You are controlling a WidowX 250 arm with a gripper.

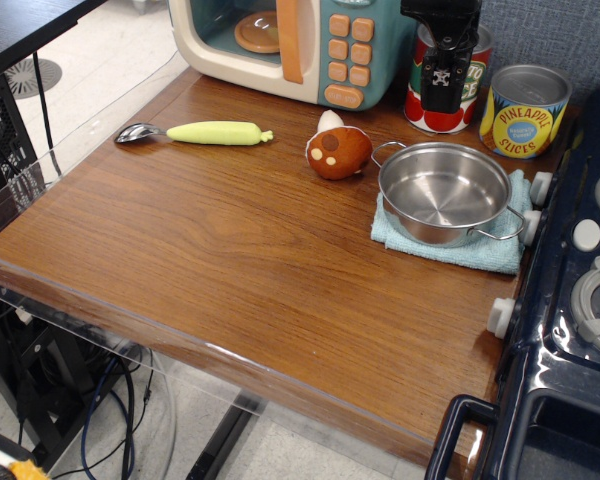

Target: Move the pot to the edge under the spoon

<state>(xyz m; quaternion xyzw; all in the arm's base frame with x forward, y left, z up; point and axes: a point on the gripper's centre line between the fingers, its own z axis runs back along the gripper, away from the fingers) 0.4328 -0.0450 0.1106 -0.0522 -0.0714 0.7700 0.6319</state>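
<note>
Nearest us, we log the table (pixel 210 270), brown wood grain, its front edge (pixel 160 335) lined with a clear rim. On a light blue cloth (pixel 485 252) at the right we record the pot (pixel 444 192), shiny, empty, upright, beside a dark toy stove (pixel 570 330). Just left of it we note a brown toy mushroom (pixel 338 150). Toward the far left lies the spoon (pixel 195 132), yellow-green handle pointing right. Behind we list a toy microwave (pixel 290 45) and two cans (pixel 524 110). Above the red can hangs the tool (pixel 441 75), black, well apart from the pot; we cannot tell whether it is open or closed.
</note>
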